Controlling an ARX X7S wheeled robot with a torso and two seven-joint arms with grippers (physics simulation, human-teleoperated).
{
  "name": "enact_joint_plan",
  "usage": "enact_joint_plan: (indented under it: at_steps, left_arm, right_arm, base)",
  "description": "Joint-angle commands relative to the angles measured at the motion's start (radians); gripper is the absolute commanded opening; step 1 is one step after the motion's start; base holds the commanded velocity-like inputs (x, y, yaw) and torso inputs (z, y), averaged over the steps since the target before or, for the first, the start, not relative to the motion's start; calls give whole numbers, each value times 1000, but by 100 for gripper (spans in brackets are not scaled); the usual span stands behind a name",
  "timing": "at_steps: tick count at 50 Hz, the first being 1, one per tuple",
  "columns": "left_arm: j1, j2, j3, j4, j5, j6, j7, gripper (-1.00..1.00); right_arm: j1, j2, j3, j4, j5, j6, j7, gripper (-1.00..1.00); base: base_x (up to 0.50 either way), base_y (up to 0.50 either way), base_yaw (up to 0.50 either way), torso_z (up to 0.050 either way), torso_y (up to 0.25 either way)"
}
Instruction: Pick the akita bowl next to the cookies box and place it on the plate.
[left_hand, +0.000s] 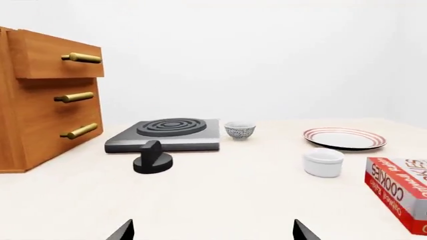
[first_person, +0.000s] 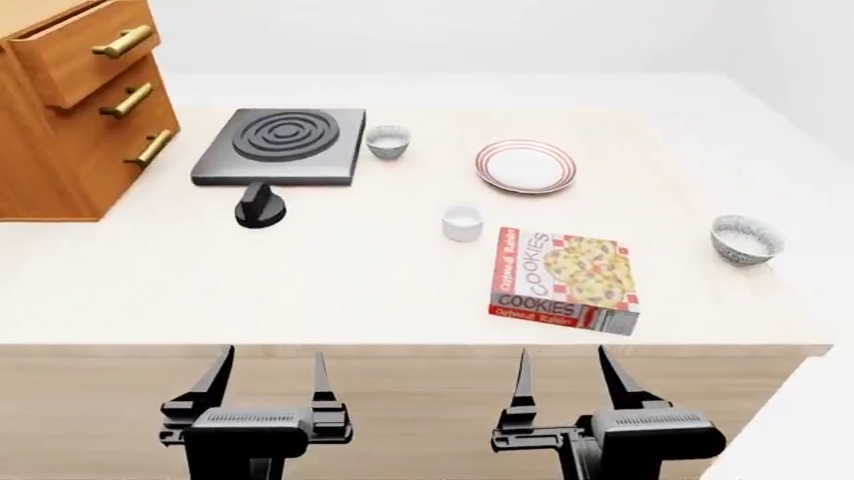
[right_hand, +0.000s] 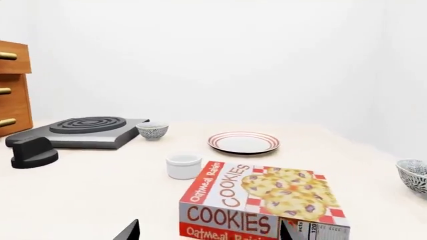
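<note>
My right gripper (first_person: 561, 385) and left gripper (first_person: 267, 380) both gape, empty; target bowl (first_person: 745, 239) beside the cookies box (first_person: 566, 280) looks rigid, light, slick; pinch the rim.

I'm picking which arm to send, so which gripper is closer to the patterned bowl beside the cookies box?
Right. The right gripper sits at the near table edge below the cookies box, with the bowl further right; the left gripper is well over to the left.

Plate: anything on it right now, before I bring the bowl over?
Nothing visible on the plate: the head view shows its white centre bare inside the red rings. Both wrist views see it edge-on and show nothing standing on it. What is under it cannot be seen.
</note>
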Motion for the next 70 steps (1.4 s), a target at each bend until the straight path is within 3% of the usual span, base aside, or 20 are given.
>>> enact_joint_plan:
  at_steps: [1, 41, 63, 70]
  left_arm:
    - [4, 4, -7, 0, 11, 1, 2, 100]
    - [-4, -31, 34, -8, -24, 2, -42, 100]
    - [-8, -58, 19, 112, -52, -49, -80, 100]
    - [-11, -64, 21, 118, -57, -61, -87, 100]
  right_arm:
    - [-5, -4, 6, -8, -11, 9, -10, 100]
    - [5, 36, -31, -17, 69, 48, 0, 100]
    - [-7, 55, -32, -101, -32, 25, 100, 100]
    - [-11, 59, -33, -105, -45, 16, 117, 100]
  base:
    - [-66, -500, 0, 0, 0]
    - [-29, -499, 0, 0, 0]
    - [19, -9, 0, 0, 0]
    - [0, 489, 0, 0, 0]
